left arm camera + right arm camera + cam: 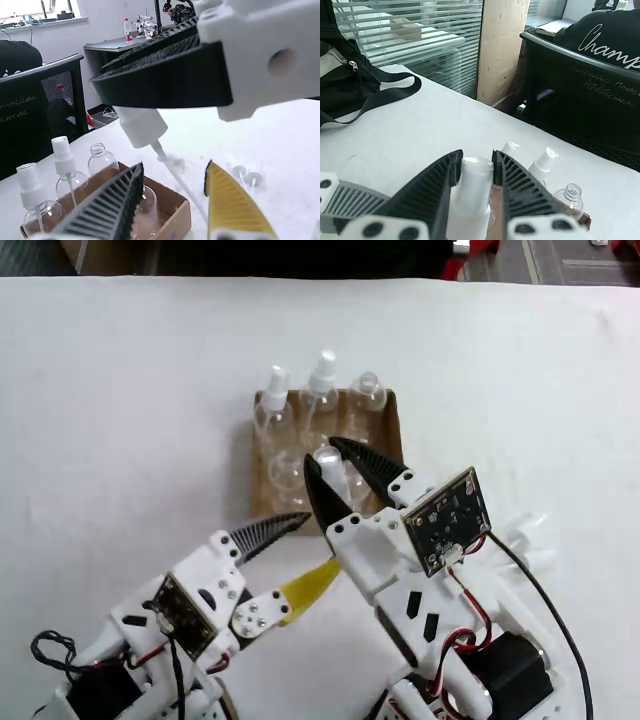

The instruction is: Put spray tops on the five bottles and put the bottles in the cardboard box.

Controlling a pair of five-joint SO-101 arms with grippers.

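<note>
Above the cardboard box, the right fingers are clamping narrowly on a white spray top, and its thin tube is hanging down at a slant toward the box's near side. Two capped bottles and one open bottle are standing in the back row, and another bottle is sitting in the front row just beside the held top.

The main risk is the slanting tube. I cannot tell whether its tip is lining up with any neck. If it is not, a descent is probably going to press it against a bottle's shoulder or the box wall and bend it, or twist the top in the grip.

Nothing is steadying the front bottle. The left fingers are spreading wide over the table near the box's front edge, holding nothing. A push or twist from above may therefore tip the light bottle, spin it with the top, or knock it into its neighbours. Two spare tops are lying on the table beside the right arm, where a swing of that arm could be sweeping them away.
</note>
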